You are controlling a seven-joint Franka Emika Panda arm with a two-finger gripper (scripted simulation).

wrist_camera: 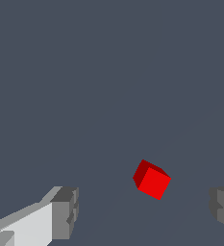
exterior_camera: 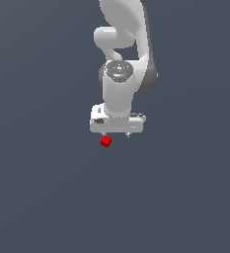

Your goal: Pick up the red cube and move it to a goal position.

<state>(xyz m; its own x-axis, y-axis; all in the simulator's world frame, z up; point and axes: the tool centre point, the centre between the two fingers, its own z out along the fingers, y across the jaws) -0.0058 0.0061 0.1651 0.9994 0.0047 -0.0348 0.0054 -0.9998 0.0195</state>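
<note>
The red cube (exterior_camera: pixel 105 142) is a tiny bright red block on the flat grey surface, just below the white hand and toward the exterior view's left of its middle. My gripper (exterior_camera: pixel 116 134) points down above it, with only the short fingertips showing under the hand. In the wrist view the cube (wrist_camera: pixel 152 180) lies between the two grey fingertips (wrist_camera: pixel 65 213), which stand wide apart, and it sits turned at an angle to them. The gripper (wrist_camera: pixel 144 211) is open and holds nothing.
The white arm (exterior_camera: pixel 120 49) rises behind the hand toward the top of the exterior view. The grey floor (exterior_camera: pixel 47 188) is plain all around, and no goal marker shows in either view.
</note>
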